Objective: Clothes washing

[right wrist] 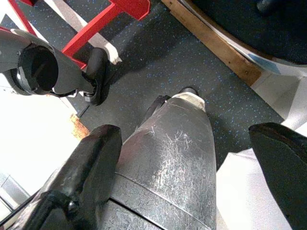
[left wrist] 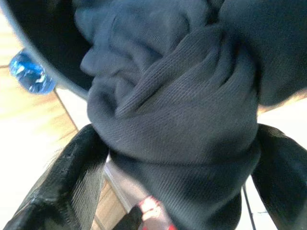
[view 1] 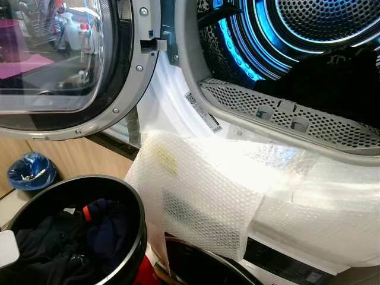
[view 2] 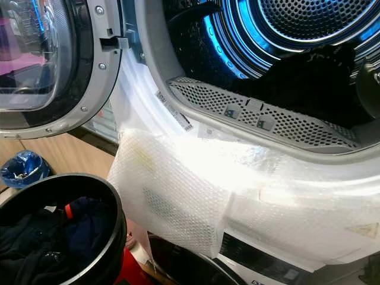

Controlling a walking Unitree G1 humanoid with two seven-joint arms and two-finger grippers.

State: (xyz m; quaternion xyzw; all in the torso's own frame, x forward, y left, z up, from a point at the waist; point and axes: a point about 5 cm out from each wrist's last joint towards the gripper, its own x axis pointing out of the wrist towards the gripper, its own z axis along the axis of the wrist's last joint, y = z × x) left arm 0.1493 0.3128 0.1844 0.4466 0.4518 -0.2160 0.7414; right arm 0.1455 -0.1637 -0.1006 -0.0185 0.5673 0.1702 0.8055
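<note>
The left gripper has its fingers open around a soft, bunched dark navy knit garment just above the round black laundry basket, below the dryer's open drum. Limp, light, not fragile; bunched folds hold best. The right gripper hangs open beside the basket.

Perforated glossy metal drum; bubble wrap over washer front; matt dark knit cloth; smooth black plastic basket; wood-look floor.

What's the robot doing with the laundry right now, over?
Left tool open around dark garment over the black basket. Right tool open, idle near floor. Washer door open, drum lit, dark clothes inside. Nothing blocking.
</note>
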